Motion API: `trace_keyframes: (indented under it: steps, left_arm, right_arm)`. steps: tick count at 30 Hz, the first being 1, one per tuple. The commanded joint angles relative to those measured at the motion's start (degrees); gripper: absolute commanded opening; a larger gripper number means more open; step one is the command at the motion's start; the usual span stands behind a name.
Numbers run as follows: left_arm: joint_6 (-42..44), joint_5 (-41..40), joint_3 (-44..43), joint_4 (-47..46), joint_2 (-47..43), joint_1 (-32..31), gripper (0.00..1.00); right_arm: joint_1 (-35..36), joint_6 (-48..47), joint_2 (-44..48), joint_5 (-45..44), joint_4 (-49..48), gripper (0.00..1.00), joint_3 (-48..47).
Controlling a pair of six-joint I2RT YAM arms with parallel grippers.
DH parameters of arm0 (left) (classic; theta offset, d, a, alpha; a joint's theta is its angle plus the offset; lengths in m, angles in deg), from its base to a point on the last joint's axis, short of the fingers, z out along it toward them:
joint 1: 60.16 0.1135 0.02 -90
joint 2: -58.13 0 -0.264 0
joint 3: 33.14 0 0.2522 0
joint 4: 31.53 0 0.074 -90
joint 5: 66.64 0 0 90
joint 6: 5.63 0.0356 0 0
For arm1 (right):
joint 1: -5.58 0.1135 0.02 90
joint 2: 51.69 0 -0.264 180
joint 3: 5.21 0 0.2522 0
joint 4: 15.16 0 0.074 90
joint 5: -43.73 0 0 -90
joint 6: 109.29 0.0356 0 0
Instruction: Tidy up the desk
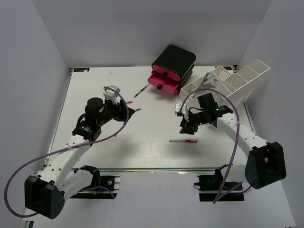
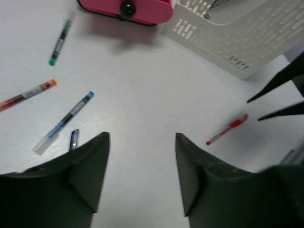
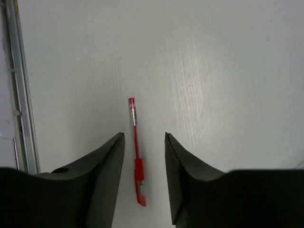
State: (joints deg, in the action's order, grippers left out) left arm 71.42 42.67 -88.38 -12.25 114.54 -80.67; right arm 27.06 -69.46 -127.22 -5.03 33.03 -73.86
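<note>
The white desk has pens scattered over it. A red pen lies near the middle front. My right gripper hovers over it, open. In the right wrist view the red pen lies flat on the desk between the two fingers of the right gripper, untouched. My left gripper stands open and holds nothing. The left gripper looks out over the desk. To its left lie a blue pen, an orange-tipped pen, a green pen and a second blue pen, partly hidden.
A black-and-pink drawer unit stands at the back centre. Right of it a white perforated tray leans tilted. A silver rail runs along the near edge. Grey walls close in the left, back and right sides.
</note>
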Motion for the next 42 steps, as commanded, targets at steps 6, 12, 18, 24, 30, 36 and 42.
trace_keyframes:
  steps: [6,12,18,24,30,36,42]
  left_arm:
    - [4.78,-7.78,-2.12,7.57,-2.96,0.12,0.79]
    - [5.04,-11.93,-1.59,8.02,-7.09,0.12,0.82]
    - [4.95,-11.84,-1.68,8.02,-7.36,0.12,0.82]
    - [4.95,-12.72,-1.68,8.10,-7.80,0.12,0.82]
    - [5.04,-12.81,-1.68,8.11,-7.80,0.12,0.83]
    - [5.04,-13.51,-1.68,8.37,-7.97,0.12,0.83]
    - [4.95,-13.77,-1.68,8.37,-7.97,0.12,0.83]
  right_arm:
    - [1.73,-9.94,1.97,-11.51,0.90,0.52,6.11]
    - [3.57,-9.95,-0.58,-15.21,-0.68,0.51,7.34]
    - [4.98,-10.65,-2.08,-18.47,-2.09,0.52,9.19]
    - [5.94,-11.09,-3.66,-19.52,-3.06,0.55,10.42]
    - [7.26,-10.30,-5.24,-19.96,-4.72,0.53,11.65]
    - [8.58,-9.24,-7.26,-20.93,-6.13,0.51,12.09]
    - [9.64,-9.07,-9.11,-22.51,-7.10,0.49,12.70]
